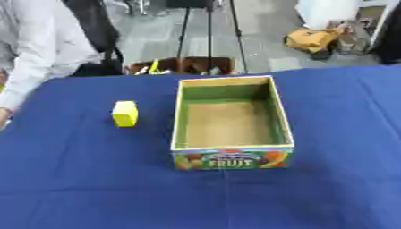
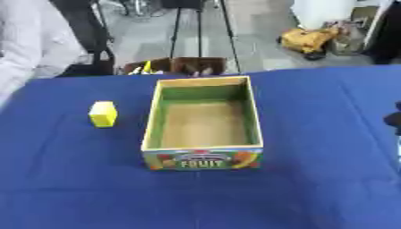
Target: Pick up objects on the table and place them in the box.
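yellow block left of open box, apart

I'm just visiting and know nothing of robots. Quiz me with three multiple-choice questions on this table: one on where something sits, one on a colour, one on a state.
1. Where is the block?
A. left of the box
B. inside the box
C. right of the box

2. What colour is the cloth?
A. red
B. blue
C. white

3. What state is the box in?
A. lidded
B. tipped over
C. open and empty

Answers: 1 A, the block stands on the cloth apart from the box's left wall. 2 B, blue all over. 3 C, its bare brown floor shows.
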